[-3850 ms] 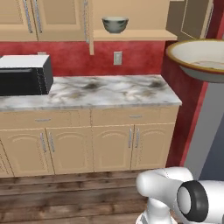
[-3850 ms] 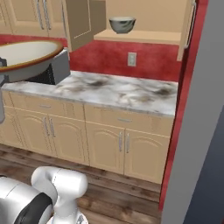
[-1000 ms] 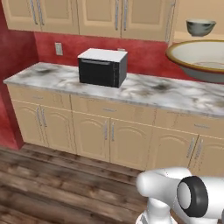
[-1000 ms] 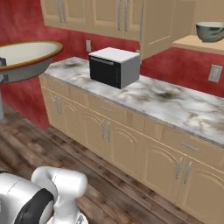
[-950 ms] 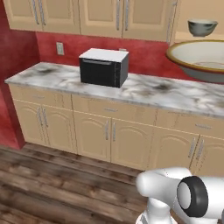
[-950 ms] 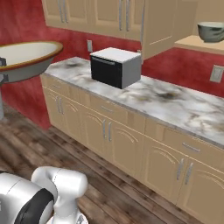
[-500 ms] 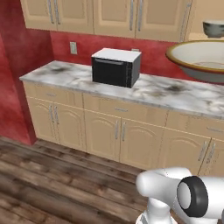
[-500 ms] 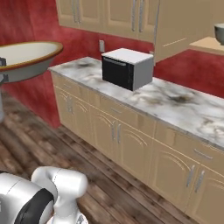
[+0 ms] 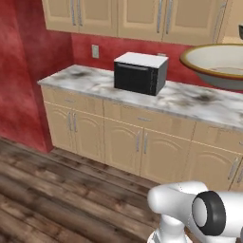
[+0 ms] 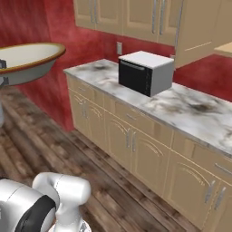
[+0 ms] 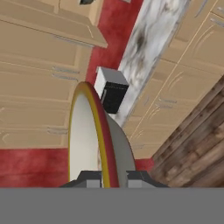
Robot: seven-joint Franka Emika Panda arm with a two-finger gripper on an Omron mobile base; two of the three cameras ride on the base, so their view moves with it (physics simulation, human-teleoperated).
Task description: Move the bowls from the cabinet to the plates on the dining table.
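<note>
Bowl [image 11: 94,140] clamped by its rim in the closed gripper [image 11: 114,180], carried beside the counter that holds the microwave [image 9: 140,72].

Hand view looks along the tan bowl edge-on: its red and yellow rim rises between the two fingertips [image 11: 93,179], which pinch the wall with almost no gap. Left base view shows that bowl large at the right edge, level with the microwave and to its right; right base view puts it at the left edge, left of the microwave. Above and to the right of the microwave in the right base view, a wall cabinet [image 10: 199,27] door stands open.
</note>
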